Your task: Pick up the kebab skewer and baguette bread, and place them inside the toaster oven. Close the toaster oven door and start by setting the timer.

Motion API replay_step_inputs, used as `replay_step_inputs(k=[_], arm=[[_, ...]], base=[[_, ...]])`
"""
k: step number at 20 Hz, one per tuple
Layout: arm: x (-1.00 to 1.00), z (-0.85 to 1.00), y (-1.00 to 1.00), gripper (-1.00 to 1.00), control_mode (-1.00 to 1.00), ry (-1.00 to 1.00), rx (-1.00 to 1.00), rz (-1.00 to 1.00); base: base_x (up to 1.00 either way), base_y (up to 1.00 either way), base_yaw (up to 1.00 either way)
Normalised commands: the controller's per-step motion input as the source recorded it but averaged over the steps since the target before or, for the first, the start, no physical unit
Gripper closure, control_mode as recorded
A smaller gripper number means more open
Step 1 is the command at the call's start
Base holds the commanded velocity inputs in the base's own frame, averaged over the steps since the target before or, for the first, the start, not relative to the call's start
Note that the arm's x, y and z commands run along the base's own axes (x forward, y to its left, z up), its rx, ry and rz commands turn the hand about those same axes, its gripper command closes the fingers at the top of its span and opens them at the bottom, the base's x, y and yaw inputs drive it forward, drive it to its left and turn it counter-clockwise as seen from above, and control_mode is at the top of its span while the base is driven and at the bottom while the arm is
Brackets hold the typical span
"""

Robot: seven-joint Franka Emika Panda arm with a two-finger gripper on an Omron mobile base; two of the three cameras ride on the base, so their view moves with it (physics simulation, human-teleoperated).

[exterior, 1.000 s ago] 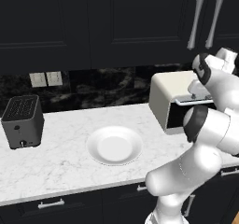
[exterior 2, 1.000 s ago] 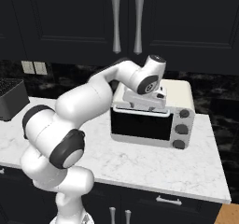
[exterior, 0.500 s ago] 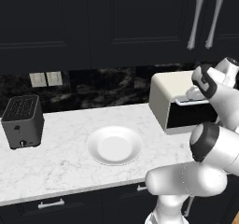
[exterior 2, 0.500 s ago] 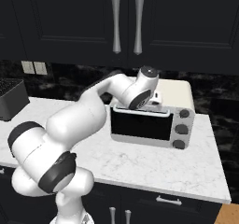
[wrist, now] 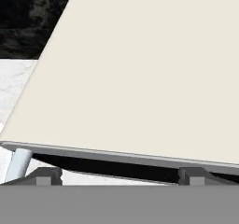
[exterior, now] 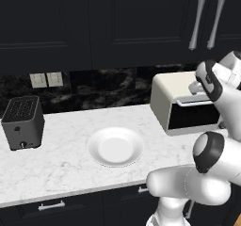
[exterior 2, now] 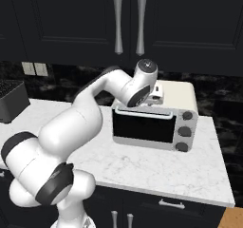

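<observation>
The toaster oven (exterior 2: 154, 122) sits at the right end of the counter (exterior: 61, 173), its door (exterior 2: 142, 128) shut. The fingers (wrist: 120, 175) stand spread wide, holding nothing, just above the oven's front top edge and silver handle (exterior 2: 142, 112). The white plate (exterior: 116, 146) lies well apart to the left.

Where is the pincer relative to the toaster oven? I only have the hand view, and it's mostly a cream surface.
Observer: In the right base view the pincer hovers, open, over the front top edge of the toaster oven, just above the silver handle.
Operator: Is the door open?
Observer: No, the toaster oven door stands upright, shut against its frame.
Operator: Anything else nearby?
Observer: The left base view shows a white plate and a black slot toaster to the oven's left.
</observation>
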Motion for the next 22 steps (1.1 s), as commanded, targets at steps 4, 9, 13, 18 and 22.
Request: replay_step_inputs(k=[4,9,13,18,22], arm=[[-0.56,0.03,0.00,-1.00,-1.00,-0.12,0.00,0.00],[-0.78,0.10,-0.29,-1.00,-1.00,0.02,0.00,0.00],[-0.88,0.26,-0.43,-1.00,-1.00,0.01,-0.01,0.05],[-0.99,0.07,-0.68,-1.00,-1.00,-0.03,-0.06,0.21],[-0.74,-0.28,-0.44,-1.00,-1.00,-0.16,-0.20,0.32]], base=[[0.00,0.00,0.00],[0.00,0.00,0.00],[0.00,0.00,0.00],[0.00,0.00,0.00],[0.00,0.00,0.00]])
